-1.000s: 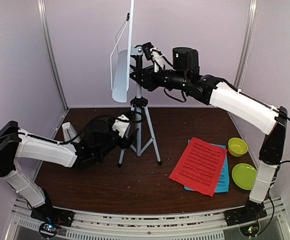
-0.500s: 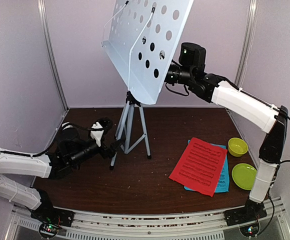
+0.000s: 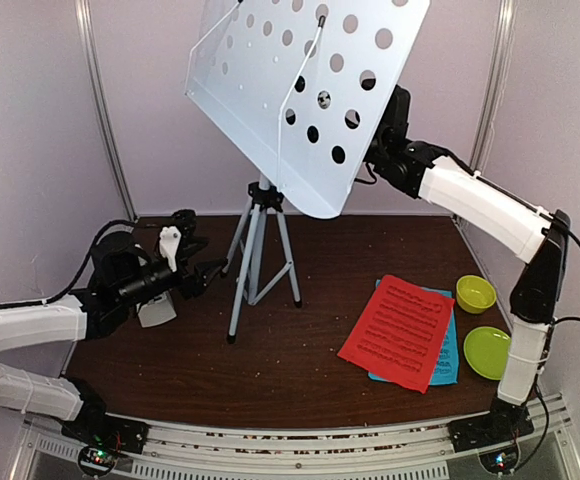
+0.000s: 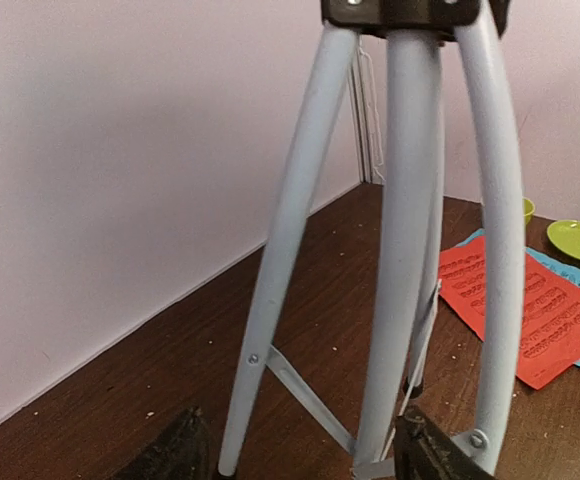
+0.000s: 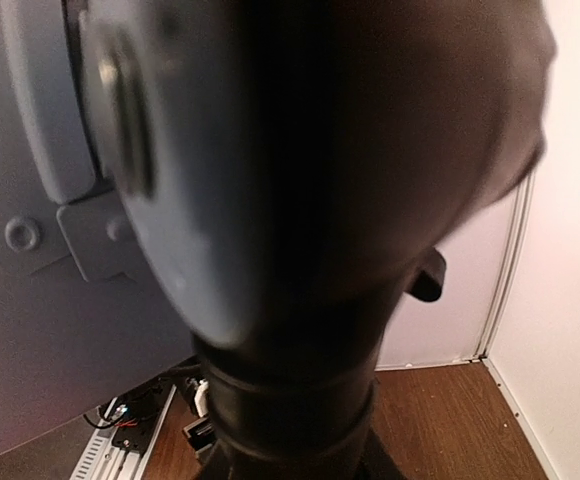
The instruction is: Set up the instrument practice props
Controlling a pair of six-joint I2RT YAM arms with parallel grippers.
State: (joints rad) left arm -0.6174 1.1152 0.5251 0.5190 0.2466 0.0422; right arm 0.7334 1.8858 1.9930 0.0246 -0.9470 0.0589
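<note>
Behind stand desk, right hand mostly hidden, grip untellable; left hand spread beside tripod.

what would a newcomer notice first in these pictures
The big pale-blue perforated music-stand desk dominates, tilted high over the back of the table on its silver tripod, with the right arm reaching behind it. Next, the red sheet-music page lying over a blue page on the right, beside a lime-green bowl and plate.

I see open table near-centre, tripod legs blocking the middle — tilted desk overhanging, pages, bowl and plate crowding the right
</note>
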